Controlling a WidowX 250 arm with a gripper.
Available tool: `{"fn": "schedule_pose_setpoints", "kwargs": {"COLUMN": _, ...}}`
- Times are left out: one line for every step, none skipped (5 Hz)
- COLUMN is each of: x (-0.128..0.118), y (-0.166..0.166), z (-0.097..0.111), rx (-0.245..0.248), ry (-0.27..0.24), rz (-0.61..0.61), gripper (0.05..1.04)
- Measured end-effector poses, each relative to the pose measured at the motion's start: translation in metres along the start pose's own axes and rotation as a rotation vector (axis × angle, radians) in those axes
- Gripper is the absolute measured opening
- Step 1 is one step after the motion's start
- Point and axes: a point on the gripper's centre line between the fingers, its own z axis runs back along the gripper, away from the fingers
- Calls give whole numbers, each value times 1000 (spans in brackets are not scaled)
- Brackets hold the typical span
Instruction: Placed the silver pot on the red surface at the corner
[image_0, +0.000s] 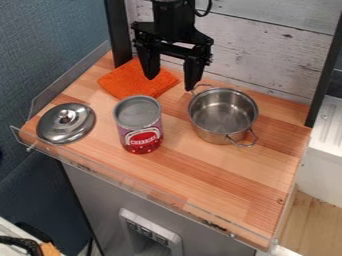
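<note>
Camera view: silver pot, empty

metal lid, knob up | can, upright, near lid | clear rail, wooden counter's near edge

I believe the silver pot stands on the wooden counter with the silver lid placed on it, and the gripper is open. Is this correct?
Not quite: the silver lid is not on the silver pot. The camera view shows it lying on the wooden counter, across the can from the pot. The pot does stand on the counter, and the gripper is open.
</note>
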Motion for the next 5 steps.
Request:
{"fn": "schedule_pose_setpoints", "kwargs": {"x": -2, "y": 0, "z": -9, "rx": -2, "ry": 29, "rz": 9, "gripper": 999}}
{"fn": "schedule_pose_setpoints", "kwargs": {"x": 8, "y": -27, "z": -27, "rx": -4, "ry": 50, "rz": 31, "gripper": 999}}
{"fn": "schedule_pose_setpoints", "kwargs": {"x": 29, "y": -59, "z": -43, "rx": -3, "ry": 42, "rz": 48, "gripper": 999}}
{"fn": "schedule_pose_setpoints", "kwargs": {"x": 46, "y": -83, "z": -63, "rx": 2, "ry": 52, "rz": 61, "gripper": 999}}
{"fn": "schedule_pose_setpoints", "kwargs": {"x": 52, "y": -97, "z": -79, "rx": 15, "ry": 70, "rz": 75, "gripper": 999}}
